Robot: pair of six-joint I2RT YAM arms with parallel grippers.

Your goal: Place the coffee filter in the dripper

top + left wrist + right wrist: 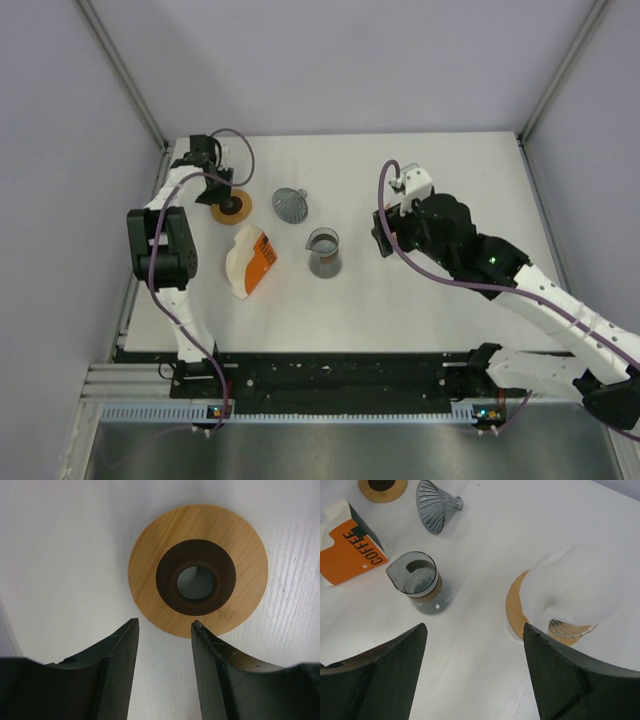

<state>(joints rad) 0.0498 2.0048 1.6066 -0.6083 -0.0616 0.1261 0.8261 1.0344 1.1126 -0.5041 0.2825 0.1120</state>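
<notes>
A white paper coffee filter point(572, 587) rests in the mouth of a ribbed dripper point(567, 628) that has a wooden collar point(516, 607). It lies just right of my right gripper point(474, 626), which is open and holds nothing. In the top view the right arm point(450, 240) hides this dripper. My left gripper point(165, 621) is open at the back left, its fingertips at the near edge of a wooden ring point(197, 570) with a dark rubber centre. Nothing is between its fingers.
A grey ribbed cone point(291, 204) lies on its side at the back middle. A glass carafe point(323, 252) stands in front of it. An orange and white coffee filter box point(250, 260) lies left of the carafe. Grey walls enclose the table.
</notes>
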